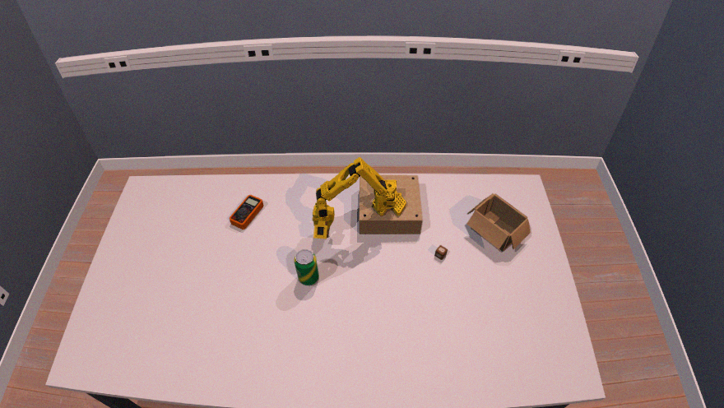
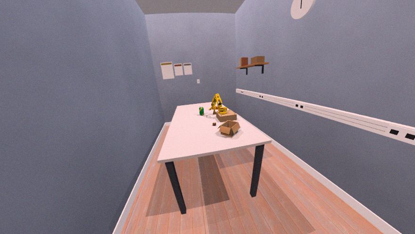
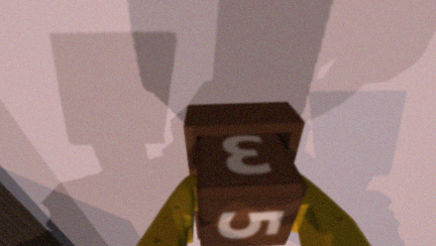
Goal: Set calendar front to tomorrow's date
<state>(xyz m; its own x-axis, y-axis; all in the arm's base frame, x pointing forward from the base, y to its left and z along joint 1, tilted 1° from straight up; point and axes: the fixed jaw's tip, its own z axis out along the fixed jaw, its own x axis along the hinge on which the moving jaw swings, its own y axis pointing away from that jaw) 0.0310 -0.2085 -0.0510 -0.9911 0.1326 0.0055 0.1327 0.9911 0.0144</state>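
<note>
My gripper [image 3: 248, 220] is shut on a dark brown date cube [image 3: 245, 169] and holds it over the white mat. In the wrist view the cube shows a white 3 on its upper face, upside down in that view, and a 5 on the face nearer the camera. In the overhead view the gripper [image 1: 320, 232] points down, left of the arm's base and just behind the green can. A second brown cube [image 1: 440, 252] lies alone on the mat to the right of the base; it also shows in the side view [image 2: 214, 124]. The brown tray shows just behind the held cube in the wrist view, but no month plate shows in any view.
A green soda can [image 1: 306, 267] stands just in front of the gripper. An orange multimeter [image 1: 246, 210] lies to the left. An open cardboard box [image 1: 498, 221] lies at the right. The arm stands on a wooden block [image 1: 390, 205].
</note>
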